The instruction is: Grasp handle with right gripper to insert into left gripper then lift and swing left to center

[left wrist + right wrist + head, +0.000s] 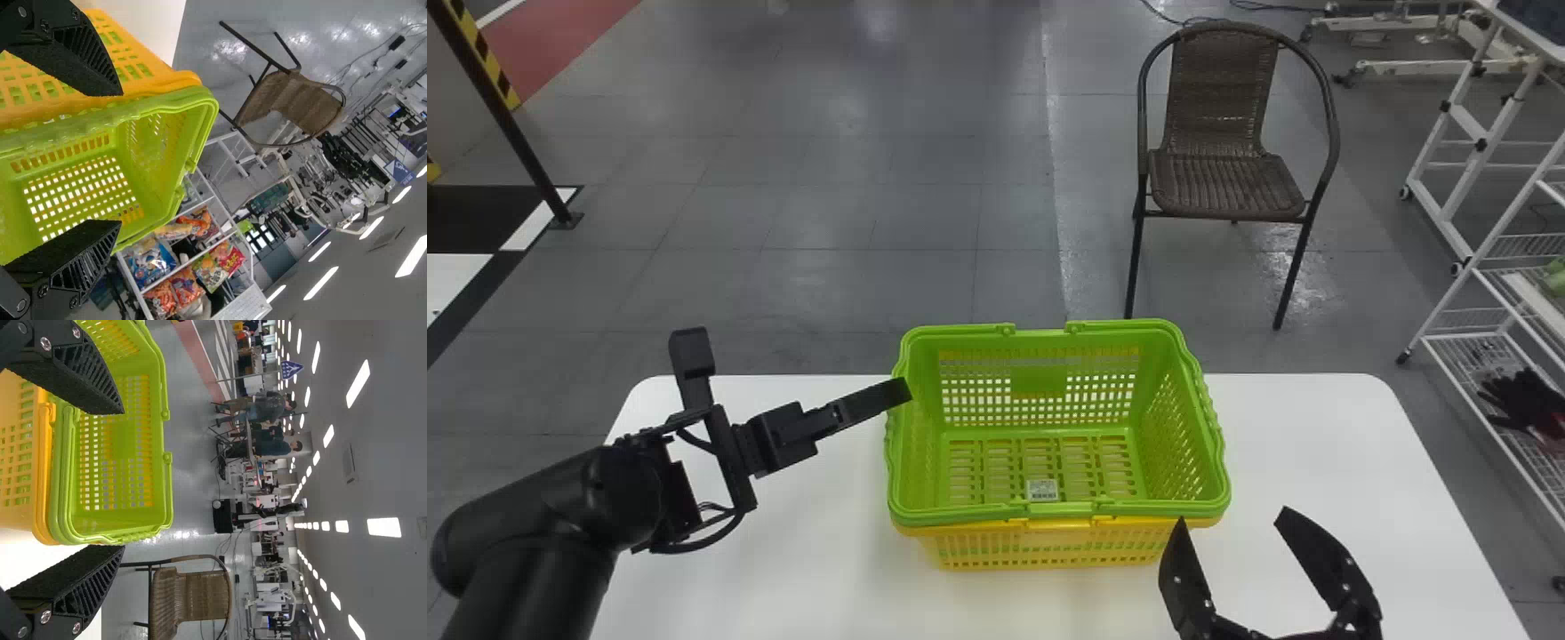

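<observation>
Baskets (1200,513) stand nested on the table (738,587), the green one (1183,436) hiding most of the yellow one (996,525). At their ten o'clock, the left gripper's (905,391) fingers overlap from overhead; its wrist view shows them spread, and snack bags (213,270). At four o'clock, the right gripper (1233,517) gapes wide, its base cut off.

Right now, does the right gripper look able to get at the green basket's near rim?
Likely yes: the right gripper is open by the green basket's near right corner, with nothing visible blocking the near rim.
</observation>
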